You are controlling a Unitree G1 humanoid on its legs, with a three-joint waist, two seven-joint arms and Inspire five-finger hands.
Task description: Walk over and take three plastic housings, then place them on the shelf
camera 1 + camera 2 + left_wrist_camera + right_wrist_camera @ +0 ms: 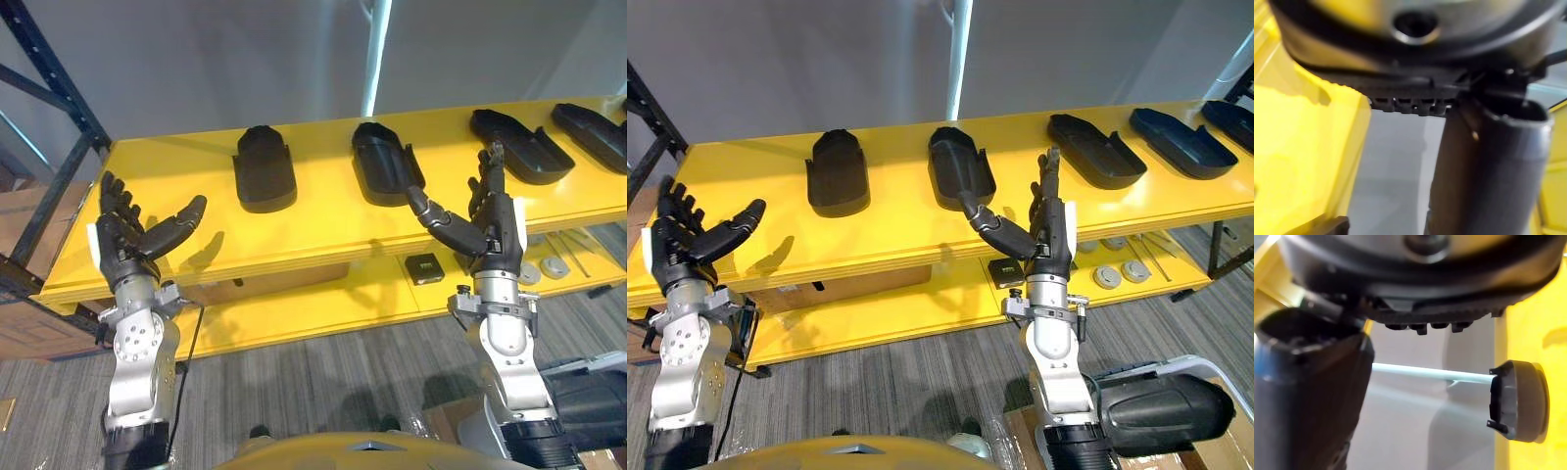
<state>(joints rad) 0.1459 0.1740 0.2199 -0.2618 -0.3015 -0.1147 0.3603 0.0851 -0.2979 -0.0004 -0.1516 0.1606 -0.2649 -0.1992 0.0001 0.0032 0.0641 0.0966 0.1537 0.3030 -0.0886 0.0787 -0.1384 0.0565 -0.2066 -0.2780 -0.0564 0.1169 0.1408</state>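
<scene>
In the left eye view I see my left hand (127, 235) spread wide and empty, my right hand (490, 220) likewise. Plastic housings (265, 168) lie on the yellow shelf (323, 223) beyond both hands' fingertips. Right wrist view: straight fingers (1422, 326), shelf beyond.

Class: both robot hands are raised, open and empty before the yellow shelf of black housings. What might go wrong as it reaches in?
1. The right hand stands near the second housing from the left; its spread thumb may knock that housing askew.
2. The left hand is well left of the leftmost housing, so a sideways reach might strike the shelf edge.
</scene>
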